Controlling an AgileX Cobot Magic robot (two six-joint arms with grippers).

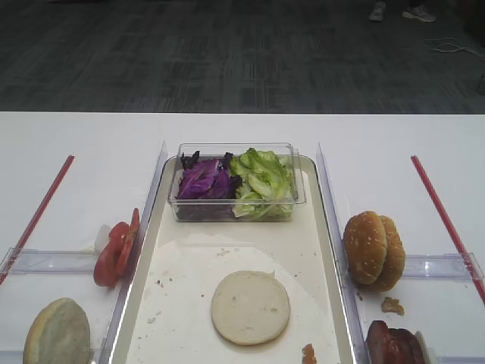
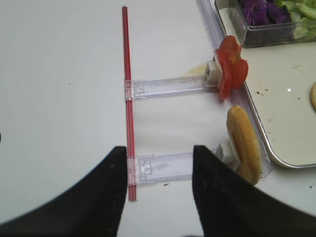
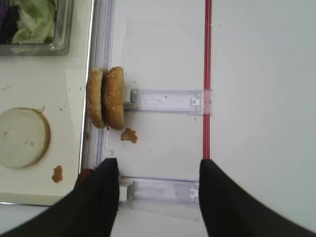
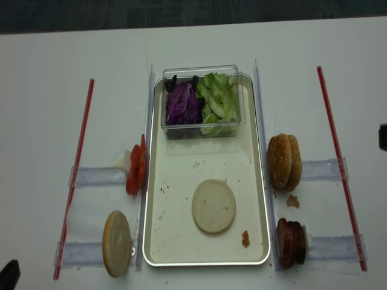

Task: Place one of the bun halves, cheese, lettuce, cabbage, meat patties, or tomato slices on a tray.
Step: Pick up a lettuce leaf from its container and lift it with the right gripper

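Bun half (image 1: 251, 307) lies cut face up on the tray (image 1: 322, 227) while both grippers, right (image 3: 158, 170) and left (image 2: 159, 155), hover empty with fingers apart outside it; next pick should probably descend squarely.

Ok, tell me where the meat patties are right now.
In the overhead view the meat patties stand on edge off the tray's right rim near its front corner, in front of the sesame bun halves, with a small crumb between them.
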